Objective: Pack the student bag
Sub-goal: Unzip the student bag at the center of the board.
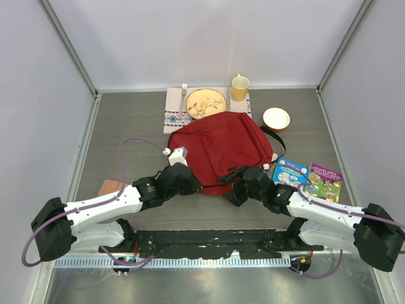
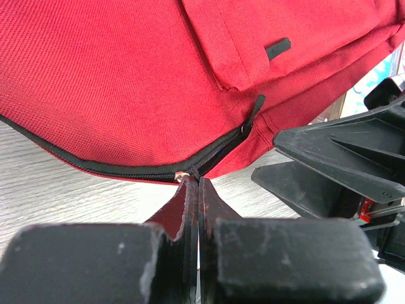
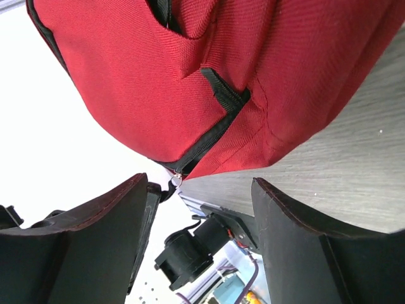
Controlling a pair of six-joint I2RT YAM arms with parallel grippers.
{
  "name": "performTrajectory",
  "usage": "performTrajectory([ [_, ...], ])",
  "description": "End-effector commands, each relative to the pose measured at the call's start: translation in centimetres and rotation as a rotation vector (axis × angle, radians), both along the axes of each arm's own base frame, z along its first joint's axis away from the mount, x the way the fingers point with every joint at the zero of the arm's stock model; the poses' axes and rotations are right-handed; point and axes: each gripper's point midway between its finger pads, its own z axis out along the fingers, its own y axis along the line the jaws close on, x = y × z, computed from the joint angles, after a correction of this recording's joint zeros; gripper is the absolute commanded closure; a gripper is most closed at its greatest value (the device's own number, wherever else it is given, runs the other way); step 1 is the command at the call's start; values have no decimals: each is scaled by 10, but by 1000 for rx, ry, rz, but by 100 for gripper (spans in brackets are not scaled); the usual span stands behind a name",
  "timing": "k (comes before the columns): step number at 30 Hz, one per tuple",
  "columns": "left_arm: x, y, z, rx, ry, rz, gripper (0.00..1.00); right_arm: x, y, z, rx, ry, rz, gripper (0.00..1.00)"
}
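The student bag [image 1: 221, 149], a red backpack with black zippers, lies flat in the middle of the table. My left gripper [image 1: 192, 183] is at the bag's near edge. In the left wrist view my left gripper [image 2: 199, 183] is shut, pinching the black zipper pull [image 2: 195, 171] of the main zipper [image 2: 95, 166]. My right gripper [image 1: 240, 187] is just to its right, at the same edge. In the right wrist view my right gripper [image 3: 199, 183] is open and empty, and the bag's corner [image 3: 190, 82] and the zipper end [image 3: 175, 180] sit just beyond its tips.
A plate [image 1: 205, 103], a fork [image 1: 184, 94] on a placemat [image 1: 172, 117], a yellow mug [image 1: 240, 87] and a white bowl [image 1: 276, 118] stand behind the bag. Two children's books [image 1: 290, 172] [image 1: 323, 181] lie to the right. A brown object [image 1: 111, 187] lies at the left.
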Motion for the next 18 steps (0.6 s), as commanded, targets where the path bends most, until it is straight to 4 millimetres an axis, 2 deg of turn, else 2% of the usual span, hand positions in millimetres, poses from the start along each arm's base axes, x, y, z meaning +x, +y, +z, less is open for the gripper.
performTrajectory([
  [1,9,-8,35,-65,-75,8,100,7,-3,18,16,17,-80,28],
  [5,9,-9,39,-70,-81,1,100,12,6,12,39,52,-97,29],
  [8,9,-9,40,-69,-83,-3,100,13,18,6,35,88,-70,29],
  [9,8,-8,39,-66,-82,-4,100,15,24,9,56,81,-61,29],
  [10,7,-8,40,-66,-81,-7,100,15,27,3,49,99,-56,29],
  [13,7,-8,40,-67,-83,-11,100,24,31,-1,49,88,-74,30],
  [16,6,-9,43,-72,-87,-20,100,32,34,-4,45,76,-92,41],
  [18,6,-10,43,-70,-87,-26,100,35,37,-3,51,64,-95,53],
])
